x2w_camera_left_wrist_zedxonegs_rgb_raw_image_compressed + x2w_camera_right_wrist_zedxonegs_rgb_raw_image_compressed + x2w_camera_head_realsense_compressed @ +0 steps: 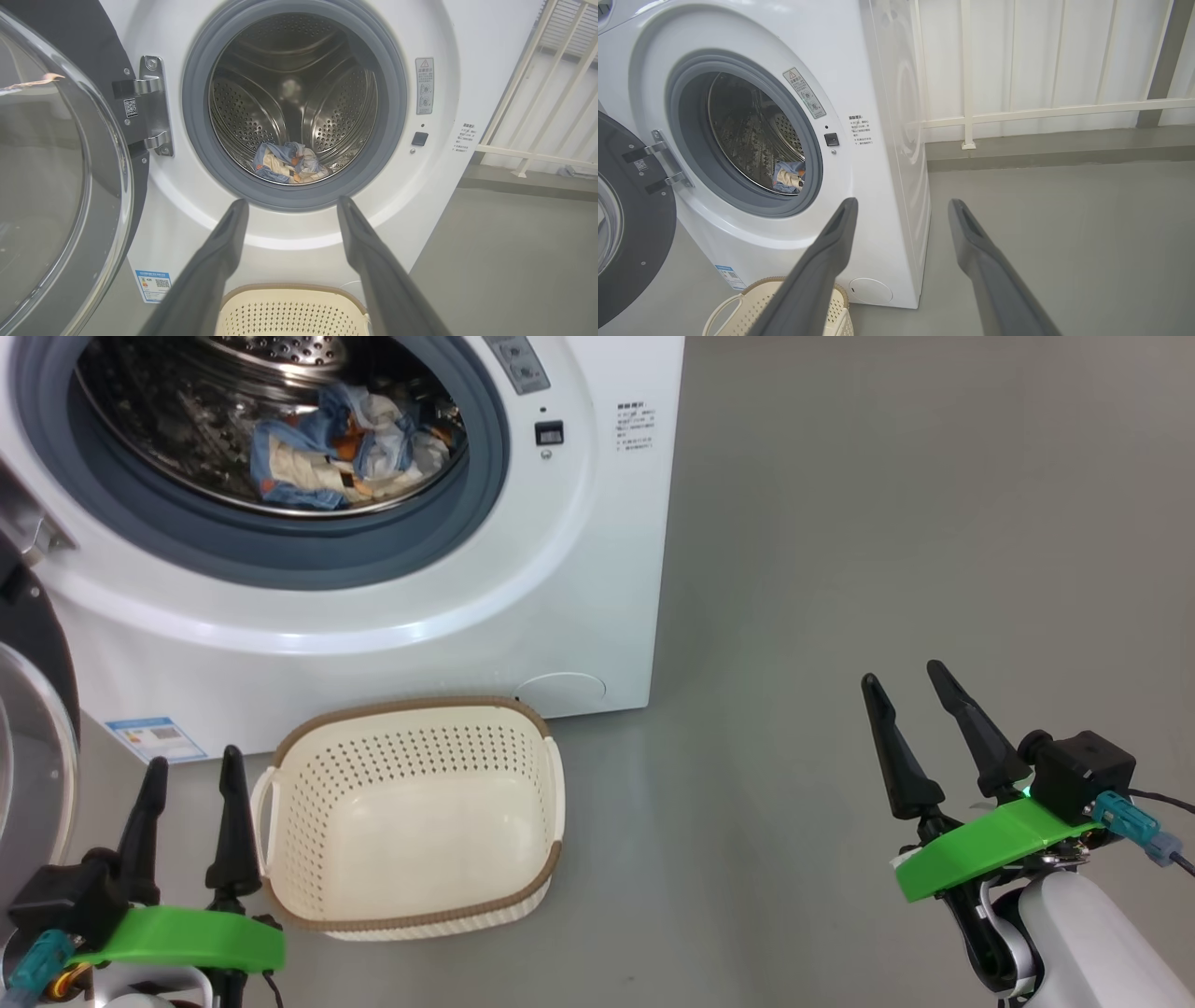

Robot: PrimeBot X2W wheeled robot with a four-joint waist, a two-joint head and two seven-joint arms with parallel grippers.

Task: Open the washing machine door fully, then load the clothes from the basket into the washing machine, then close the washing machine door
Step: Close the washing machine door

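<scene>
The washing machine (569, 569) stands at the upper left with its door (33, 737) swung wide open at the left edge. Light-blue clothes (345, 448) lie bunched at the bottom of the steel drum. The cream basket (411, 707) sits on the floor right before the machine, nothing inside it. My left gripper (192, 765) hovers open just left of the basket, holding nothing. My right gripper (904, 677) is open over bare floor well to the right. The left wrist view looks past open fingers (219, 261) at the clothes (289, 163), the door (56, 163) and the basket (289, 287).
Grey floor (887, 523) spreads to the right of the machine. Behind the machine's right side, a white railing (1017, 112) runs along a pale wall above a low kerb. The open door (630, 233) juts out on the left side.
</scene>
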